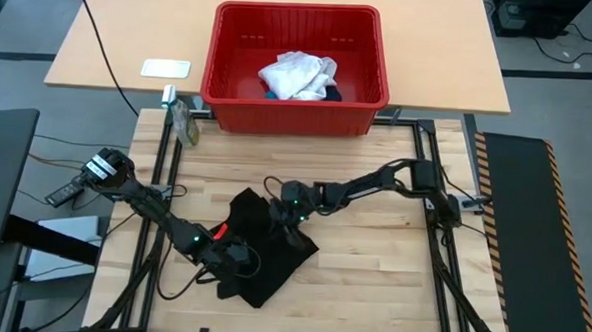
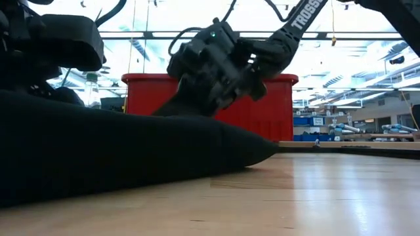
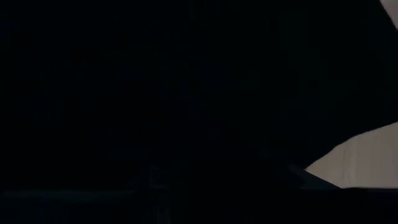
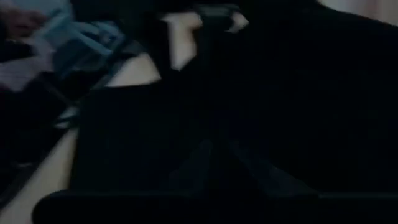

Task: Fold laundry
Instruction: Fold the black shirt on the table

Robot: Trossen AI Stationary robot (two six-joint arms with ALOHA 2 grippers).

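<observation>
The black shirt (image 1: 277, 267) lies bunched on the wooden table, left of its middle, and fills the left of the low view (image 2: 98, 151). My right gripper (image 1: 287, 214) is at the shirt's far edge, shut on the cloth. My left gripper (image 1: 236, 257) is over the shirt's near left part. Black fills nearly all of its wrist view. A white garment (image 1: 298, 74) lies in the red basket (image 1: 219, 88) beyond the table's far edge. My right gripper holds a raised ridge of the black shirt (image 4: 211, 158) near the shirt's far edge, and comes at it slanting down from the table's right side. A band of cloth (image 2: 174, 106) rises from the table to the fingers. The rest of the shirt lies on the table.
Bare wood (image 1: 382, 260) lies right of the shirt and along the near edge. A small bottle (image 1: 185, 126) stands at the far left corner. A white card (image 1: 166, 68) lies on the tan table beside the basket. Cables trail off the table's left side.
</observation>
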